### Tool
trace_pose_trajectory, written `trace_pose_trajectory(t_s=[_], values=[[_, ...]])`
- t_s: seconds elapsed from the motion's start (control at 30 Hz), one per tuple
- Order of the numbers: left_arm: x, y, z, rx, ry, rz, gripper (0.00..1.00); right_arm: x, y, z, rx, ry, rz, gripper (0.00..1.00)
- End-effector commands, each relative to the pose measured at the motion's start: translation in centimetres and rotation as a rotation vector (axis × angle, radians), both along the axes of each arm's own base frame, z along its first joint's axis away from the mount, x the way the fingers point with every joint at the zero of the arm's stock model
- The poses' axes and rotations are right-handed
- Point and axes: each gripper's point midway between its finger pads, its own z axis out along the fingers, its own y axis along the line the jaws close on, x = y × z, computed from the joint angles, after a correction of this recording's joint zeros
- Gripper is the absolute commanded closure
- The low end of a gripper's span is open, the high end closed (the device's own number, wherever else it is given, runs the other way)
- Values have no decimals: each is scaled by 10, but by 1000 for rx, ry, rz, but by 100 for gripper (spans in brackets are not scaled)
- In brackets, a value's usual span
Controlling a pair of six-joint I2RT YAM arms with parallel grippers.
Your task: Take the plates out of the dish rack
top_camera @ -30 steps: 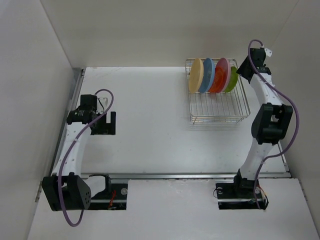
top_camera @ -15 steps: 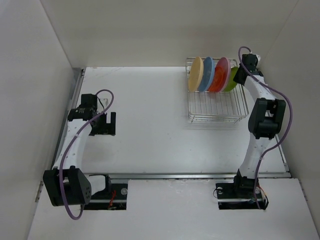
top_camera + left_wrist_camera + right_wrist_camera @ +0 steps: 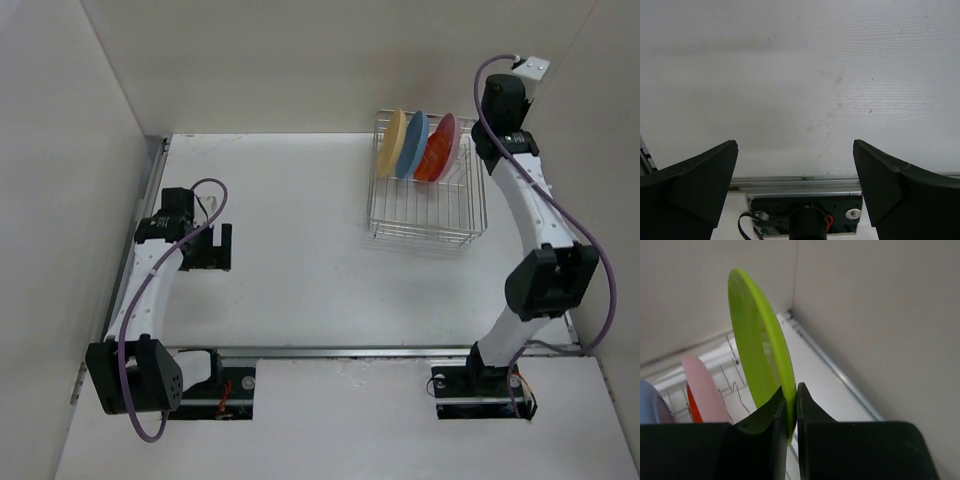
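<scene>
green plate: smooth glossy plastic | dish rack: shiny metal wire | table: matt, faintly scuffed

In the silver wire dish rack with its grid-pattern base, the small round plastic plates are plain, without pattern: a cream-yellow plate, a blue plate, an orange-red plate and a pink plate. The lime green round plastic plate is likewise plain, against the matte black right gripper. The flat table is white, faintly scuffed.
</scene>
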Motion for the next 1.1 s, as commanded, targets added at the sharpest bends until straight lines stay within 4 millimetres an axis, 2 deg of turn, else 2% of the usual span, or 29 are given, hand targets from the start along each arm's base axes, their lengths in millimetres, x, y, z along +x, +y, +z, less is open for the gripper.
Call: trace_pose_trajectory(t_s=[0.0, 0.03, 0.07, 0.1, 0.13, 0.17, 0.2, 0.23, 0.27, 0.33, 0.37, 0.4, 0.43, 0.47, 0.5, 0.53, 0.6, 0.63, 0.67, 0.73, 0.77, 0.8, 0.9, 1.0, 1.07], values=[[4, -2, 20, -18, -70, -10, 0, -59, -14, 114, -102, -227, -175, 100], [4, -2, 22, -17, -80, -10, 0, -60, 7, 121, -96, -248, -114, 100], [4, -2, 22, -17, -80, -10, 0, -75, 21, 145, -75, -319, -59, 100], [3, -2, 25, -17, -91, -10, 0, -77, 53, 150, -64, -336, 50, 100], [3, -2, 25, -17, -91, -10, 0, -72, 88, 153, -44, -348, 232, 100], [3, -2, 27, -16, -100, -10, 0, -70, 116, 142, -31, -334, 362, 100], [1, -1, 24, -9, -91, -6, 0, -74, 144, 143, -5, -347, 495, 100], [3, 2, 24, 4, -99, 0, 0, -75, 187, 133, 23, -330, 652, 100], [3, 4, 26, 12, -108, 16, 0, -74, 236, 104, 76, -258, 862, 100], [3, 8, 26, 34, -107, 26, 0, -78, 295, 68, 134, -157, 1081, 100], [2, 10, 28, 48, -115, 33, 0, -93, 342, 44, 176, -85, 1257, 100], [2, 13, 28, 61, -115, 53, 0, -95, 364, 35, 201, -51, 1316, 100], [4, 17, 29, 73, -125, 73, 0, -89, 388, -12, 243, 81, 1345, 100], [3, 24, 30, 113, -124, 93, 0, -91, 406, -31, 255, 137, 1380, 100], [3, 27, 30, 125, -124, 111, 0, -101, 434, -34, 286, 163, 1451, 100], [5, 31, 32, 142, -133, 121, 0, -98, 452, -78, 307, 273, 1473, 100], [4, 38, 33, 178, -133, 153, 0, -108, 480, -100, 387, 336, 1543, 100], [4, 38, 30, 178, -133, 153, 0, -106, 488, -105, 410, 346, 1558, 100], [4, 40, 31, 188, -132, 158, 0, -103, 495, -134, 452, 409, 1547, 100], [4, 37, 30, 174, -133, 151, 0, -107, 509, -147, 504, 439, 1605, 100], [5, 35, 30, 165, -133, 146, 0, -108, 514, -172, 528, 493, 1614, 100], [5, 34, 28, 155, -124, 140, 0, -110, 518, -181, 553, 515, 1626, 100], [5, 32, 27, 151, -123, 128, 0, -113, 520, -215, 594, 602, 1608, 99], [6, 31, 25, 143, -113, 123, 0, -108, 518, -229, 586, 620, 1561, 91], [6, 29, 25, 133, -113, 118, 0, -94, 504, -241, 587, 626, 1477, 87]])
